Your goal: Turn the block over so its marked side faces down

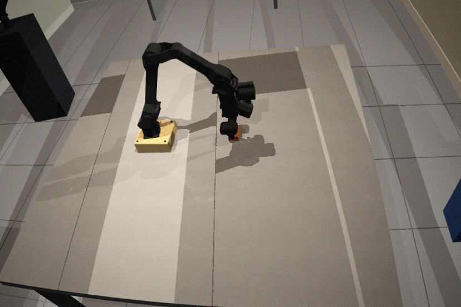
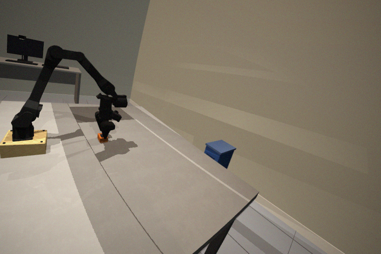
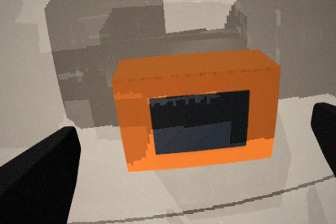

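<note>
Grey worktop (image 1: 283, 199) carries a small, rigid, probably light orange block (image 3: 195, 111); the empty, wide-open claw (image 3: 184, 169) should pinch its short plain sides.

Matt orange block (image 3: 195, 108), wooden base (image 1: 165, 142)

On the table (image 1: 283, 221), the arm's base block (image 1: 166, 144) sits toward the left side in the top view, with the arm arching rightward from it so that the gripper (image 3: 190, 147) points down directly over the block (image 3: 195, 111), its open fingers standing either side of the block without touching it. The block rests on the table right of the base, its marked side (image 3: 200, 121) facing up toward the wrist camera. Beyond the table's right edge stands a box (image 2: 220, 152), and a desk (image 2: 40, 71) with a monitor (image 2: 25, 46) lies behind the arm in the exterior view.
</note>
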`<state>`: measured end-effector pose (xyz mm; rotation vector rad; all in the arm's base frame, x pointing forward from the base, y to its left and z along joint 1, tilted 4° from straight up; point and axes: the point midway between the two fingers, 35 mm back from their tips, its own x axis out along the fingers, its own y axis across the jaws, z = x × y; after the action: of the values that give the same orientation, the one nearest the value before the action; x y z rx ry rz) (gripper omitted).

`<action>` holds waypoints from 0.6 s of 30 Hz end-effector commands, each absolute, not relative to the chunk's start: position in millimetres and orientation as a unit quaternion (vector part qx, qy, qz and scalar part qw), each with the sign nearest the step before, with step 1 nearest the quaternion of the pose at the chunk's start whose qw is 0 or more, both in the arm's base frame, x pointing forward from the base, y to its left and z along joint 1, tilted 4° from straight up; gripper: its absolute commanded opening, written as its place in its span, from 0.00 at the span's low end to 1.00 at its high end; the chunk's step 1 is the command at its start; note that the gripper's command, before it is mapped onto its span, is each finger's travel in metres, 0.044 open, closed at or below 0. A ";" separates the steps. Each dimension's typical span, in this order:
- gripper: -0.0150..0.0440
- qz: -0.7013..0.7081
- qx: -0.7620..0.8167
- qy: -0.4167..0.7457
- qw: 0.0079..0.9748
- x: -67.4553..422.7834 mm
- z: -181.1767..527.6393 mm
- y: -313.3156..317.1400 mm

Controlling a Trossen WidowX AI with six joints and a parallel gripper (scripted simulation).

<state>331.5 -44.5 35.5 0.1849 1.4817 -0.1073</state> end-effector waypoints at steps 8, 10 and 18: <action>1.00 -0.051 0.083 0.678 0.729 330.6 15.0 -44.3; 1.00 -0.051 0.083 0.678 0.729 330.6 14.0 -44.2; 0.71 -0.051 0.083 0.678 0.729 330.6 14.0 -44.2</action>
<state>330.8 -43.5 15.5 0.1834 1.4904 -0.1052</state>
